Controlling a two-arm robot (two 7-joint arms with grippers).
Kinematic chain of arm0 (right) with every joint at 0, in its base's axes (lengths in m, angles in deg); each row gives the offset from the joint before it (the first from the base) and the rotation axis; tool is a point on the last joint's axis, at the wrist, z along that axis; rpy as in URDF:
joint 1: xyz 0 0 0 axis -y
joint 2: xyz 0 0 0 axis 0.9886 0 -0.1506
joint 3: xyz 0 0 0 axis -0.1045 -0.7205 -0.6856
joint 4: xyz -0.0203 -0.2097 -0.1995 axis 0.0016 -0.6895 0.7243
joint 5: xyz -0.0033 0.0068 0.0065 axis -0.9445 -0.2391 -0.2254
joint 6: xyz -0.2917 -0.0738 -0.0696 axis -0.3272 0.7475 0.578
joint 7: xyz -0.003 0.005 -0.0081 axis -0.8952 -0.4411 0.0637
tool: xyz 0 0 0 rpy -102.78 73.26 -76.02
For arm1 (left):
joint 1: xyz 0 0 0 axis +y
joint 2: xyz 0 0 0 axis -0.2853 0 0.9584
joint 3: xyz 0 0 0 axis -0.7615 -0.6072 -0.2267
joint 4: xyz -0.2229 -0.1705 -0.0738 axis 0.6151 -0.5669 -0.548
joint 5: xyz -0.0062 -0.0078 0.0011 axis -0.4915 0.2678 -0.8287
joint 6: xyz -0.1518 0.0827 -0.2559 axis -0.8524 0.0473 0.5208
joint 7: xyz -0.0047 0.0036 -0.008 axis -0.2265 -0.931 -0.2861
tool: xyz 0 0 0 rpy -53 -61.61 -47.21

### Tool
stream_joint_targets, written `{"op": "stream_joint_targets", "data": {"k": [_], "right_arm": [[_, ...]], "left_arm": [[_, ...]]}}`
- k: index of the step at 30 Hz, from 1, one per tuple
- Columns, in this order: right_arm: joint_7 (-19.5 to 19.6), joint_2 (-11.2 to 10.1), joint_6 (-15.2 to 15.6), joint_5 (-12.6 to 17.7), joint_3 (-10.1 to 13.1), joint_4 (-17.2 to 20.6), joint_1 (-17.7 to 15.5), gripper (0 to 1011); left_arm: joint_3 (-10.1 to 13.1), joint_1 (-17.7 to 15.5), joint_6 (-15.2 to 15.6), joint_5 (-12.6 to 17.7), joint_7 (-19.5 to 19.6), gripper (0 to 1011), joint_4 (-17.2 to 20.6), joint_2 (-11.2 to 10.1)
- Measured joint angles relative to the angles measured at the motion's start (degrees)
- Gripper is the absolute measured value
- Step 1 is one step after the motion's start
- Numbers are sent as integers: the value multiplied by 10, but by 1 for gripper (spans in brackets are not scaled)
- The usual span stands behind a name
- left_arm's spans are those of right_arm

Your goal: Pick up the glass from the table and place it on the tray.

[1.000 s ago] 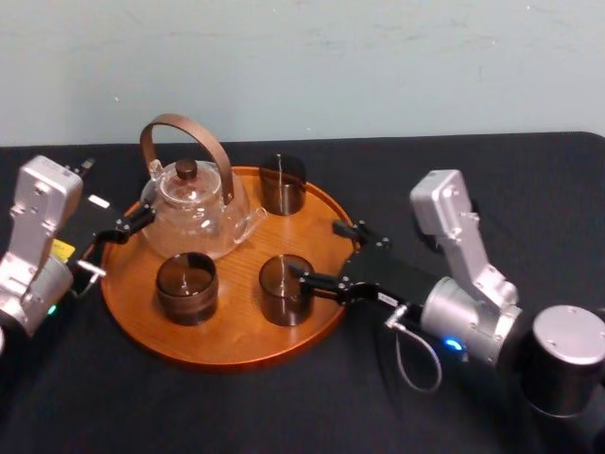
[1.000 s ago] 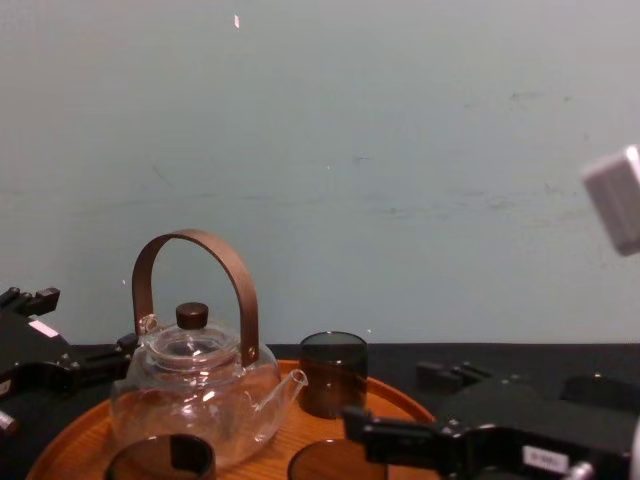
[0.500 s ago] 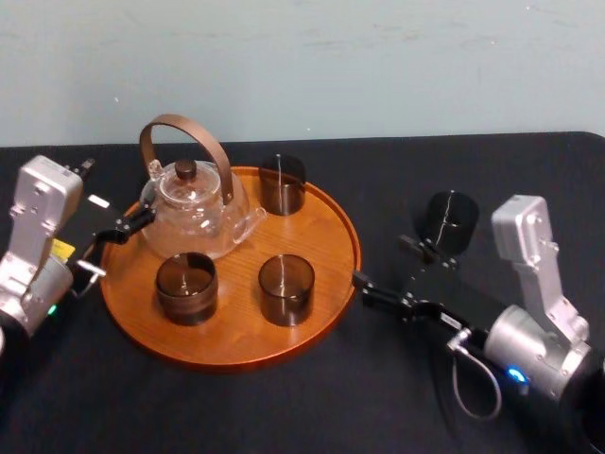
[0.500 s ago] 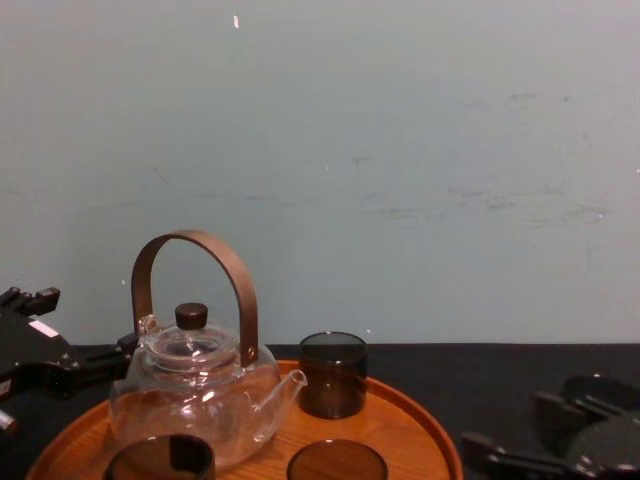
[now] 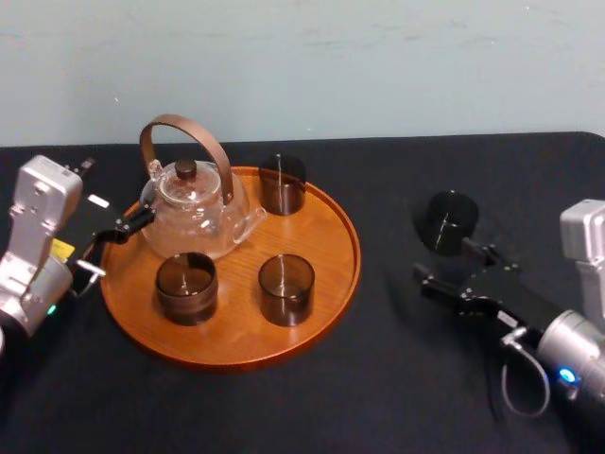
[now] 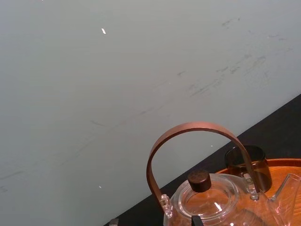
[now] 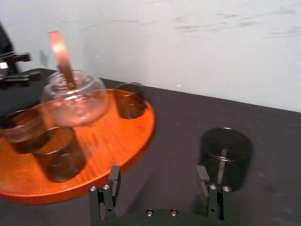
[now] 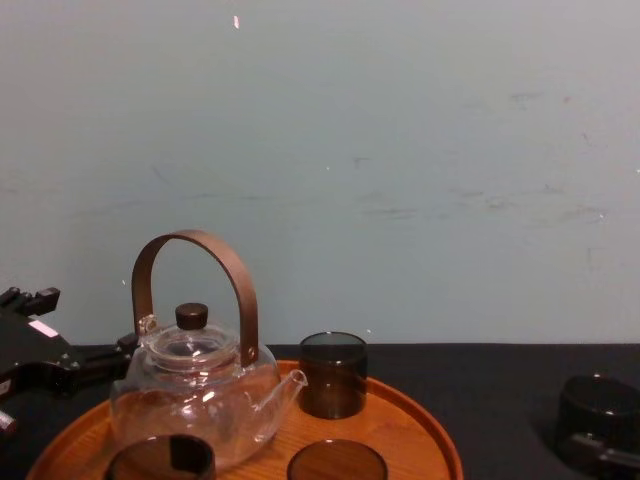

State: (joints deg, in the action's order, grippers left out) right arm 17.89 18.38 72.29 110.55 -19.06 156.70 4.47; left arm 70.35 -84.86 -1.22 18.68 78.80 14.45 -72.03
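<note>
Currently right gripper (image 5: 442, 261) spread wide beside dark glass (image 5: 448, 219) on table (image 5: 378, 397); left gripper (image 5: 119, 244) parked, spread, beside tray (image 5: 236, 326)

In the right wrist view, the teapot (image 7: 73, 101) and the nearest glass (image 7: 59, 153) on the tray (image 7: 117, 136), beyond the open right claw (image 7: 158, 170) and to one side, are blurred. The claw's base is cut off at the picture's edge. In the chest view, the lower edge cuts off the tray's near part.
</note>
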Motion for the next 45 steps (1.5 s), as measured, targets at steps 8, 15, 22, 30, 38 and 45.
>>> {"op": "stream_joint_targets", "data": {"k": [8, 15, 22, 30, 38, 45], "right_arm": [[16, 4, 1, 6, 27, -25, 15, 1002], [23, 13, 16, 5, 33, -60, 48, 1003], [27, 20, 28, -5, 30, -92, 76, 1002], [28, 30, 36, -16, 27, -126, 104, 1003], [19, 39, 38, -24, 18, -151, 125, 1002], [9, 47, 38, -32, 6, -176, 148, 1002]], "left_arm": [[0, 0, 0, 0, 0, 1001, 0, 0], [0, 0, 0, 0, 0, 1001, 0, 0], [0, 0, 0, 0, 0, 1001, 0, 0], [0, 0, 0, 0, 0, 1001, 0, 0], [0, 0, 0, 0, 0, 1001, 0, 0], [0, 0, 0, 0, 0, 1001, 0, 0]]}}
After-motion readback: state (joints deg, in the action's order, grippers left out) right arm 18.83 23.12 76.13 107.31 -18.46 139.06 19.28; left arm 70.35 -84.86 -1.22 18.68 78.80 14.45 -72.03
